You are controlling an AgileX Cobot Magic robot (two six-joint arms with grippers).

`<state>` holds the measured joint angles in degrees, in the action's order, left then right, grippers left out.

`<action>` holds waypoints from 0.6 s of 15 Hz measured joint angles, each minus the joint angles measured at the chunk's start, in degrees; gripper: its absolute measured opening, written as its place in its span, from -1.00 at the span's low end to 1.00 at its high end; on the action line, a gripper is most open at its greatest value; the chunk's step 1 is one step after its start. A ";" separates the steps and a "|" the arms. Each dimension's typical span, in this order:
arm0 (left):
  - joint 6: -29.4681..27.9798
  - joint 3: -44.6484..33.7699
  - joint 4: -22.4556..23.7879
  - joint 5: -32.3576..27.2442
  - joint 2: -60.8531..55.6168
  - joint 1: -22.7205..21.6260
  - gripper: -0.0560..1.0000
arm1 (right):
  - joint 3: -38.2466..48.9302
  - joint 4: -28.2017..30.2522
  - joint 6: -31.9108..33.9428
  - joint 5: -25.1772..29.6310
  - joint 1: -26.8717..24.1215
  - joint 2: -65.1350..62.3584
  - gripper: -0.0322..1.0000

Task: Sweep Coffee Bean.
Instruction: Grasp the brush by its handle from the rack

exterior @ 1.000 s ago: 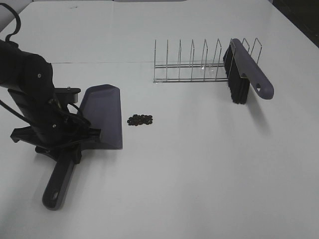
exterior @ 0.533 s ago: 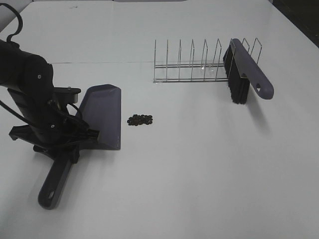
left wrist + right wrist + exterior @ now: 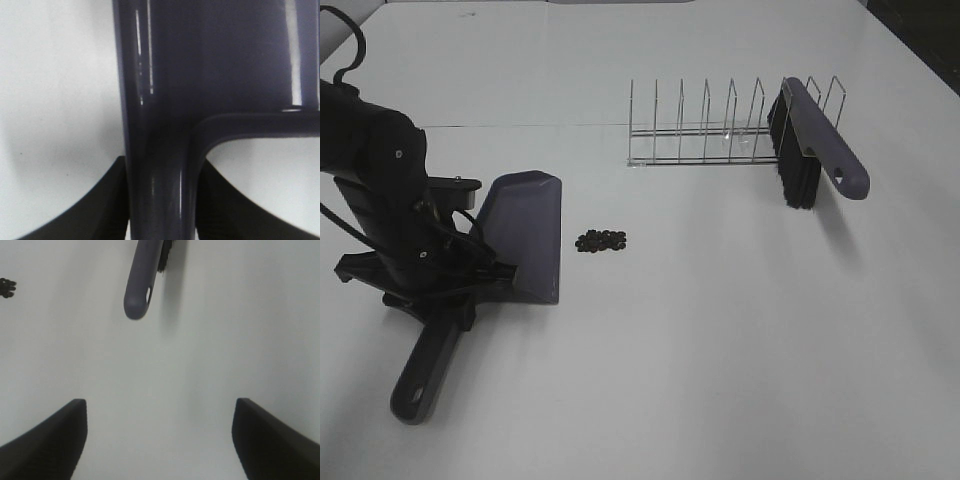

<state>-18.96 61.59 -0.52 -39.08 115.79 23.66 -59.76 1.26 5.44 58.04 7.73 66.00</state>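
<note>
White surface (image 3: 720,350): beans (image 3: 601,241) lay beside dustpan (image 3: 528,230) toward left edge; left fingers (image 3: 100,210) clamped dustpan handle, right fingers (image 3: 45,440) apart.

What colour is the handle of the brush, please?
The brush handle is greyish purple; clearest in the exterior high view.

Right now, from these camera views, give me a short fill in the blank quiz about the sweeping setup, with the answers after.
1. The left pincer is shut on the handle of the ____.
2. The brush leans at one end of the wire ____.
3. The right pincer is ____ and holds nothing.
4. The coffee beans lie in one small pile on the ____.
Missing words: dustpan, rack, open, table.
</note>
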 joint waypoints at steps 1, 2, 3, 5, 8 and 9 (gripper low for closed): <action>0.00 0.00 0.00 -0.06 0.00 0.00 -0.27 | -5.21 0.00 -0.46 0.00 0.00 6.42 0.52; 0.00 0.00 0.00 -0.06 0.00 0.00 -0.27 | -10.03 0.00 -0.69 0.17 0.00 11.75 0.52; 0.00 0.00 0.00 -0.06 0.00 0.00 -0.27 | -19.88 0.00 -1.72 0.34 0.00 22.57 0.51; 0.00 0.00 0.00 -0.11 0.00 0.00 -0.27 | -26.36 0.00 -2.29 0.34 0.00 29.79 0.48; 0.00 0.00 0.00 -0.11 0.00 0.00 -0.27 | -36.78 0.00 -3.04 -0.06 0.00 41.60 0.47; 0.00 0.00 0.00 -0.11 0.00 0.00 -0.27 | -39.08 0.00 -3.09 -0.46 0.00 44.86 0.47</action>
<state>-18.96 61.59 -0.52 -39.19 115.79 23.66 -98.84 1.26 2.35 57.58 7.73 110.87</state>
